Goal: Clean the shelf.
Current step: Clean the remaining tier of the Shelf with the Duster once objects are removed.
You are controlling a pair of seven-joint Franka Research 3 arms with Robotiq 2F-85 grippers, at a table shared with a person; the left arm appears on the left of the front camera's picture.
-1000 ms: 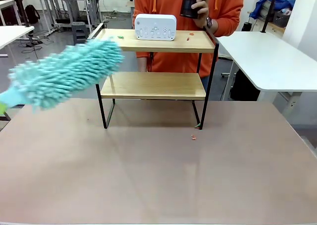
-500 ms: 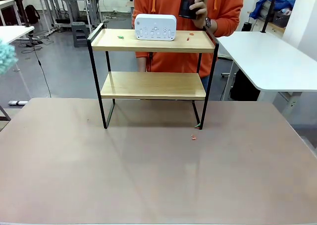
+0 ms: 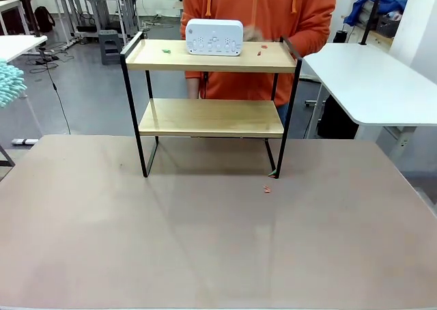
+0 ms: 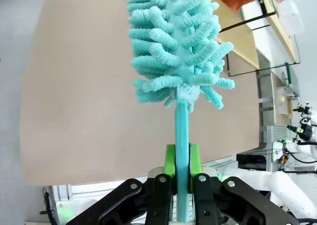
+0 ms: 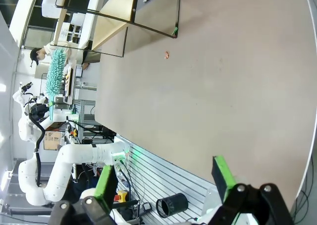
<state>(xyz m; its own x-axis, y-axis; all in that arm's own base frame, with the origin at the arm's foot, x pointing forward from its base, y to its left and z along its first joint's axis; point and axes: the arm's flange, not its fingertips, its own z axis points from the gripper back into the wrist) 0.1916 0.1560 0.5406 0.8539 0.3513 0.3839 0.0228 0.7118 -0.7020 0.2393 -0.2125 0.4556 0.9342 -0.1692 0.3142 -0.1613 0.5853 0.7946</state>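
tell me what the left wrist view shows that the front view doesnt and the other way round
Left wrist view: the left claw shut on the handle of the teal duster, whose fluffy head stands above it, cut off by the top edge.
Front view: a green scrap and a red scrap on the top board of the shelf, and a third scrap on the table near the shelf's foot.
Both: the duster (just its tip at the front view's left edge), the shelf and the brown table.
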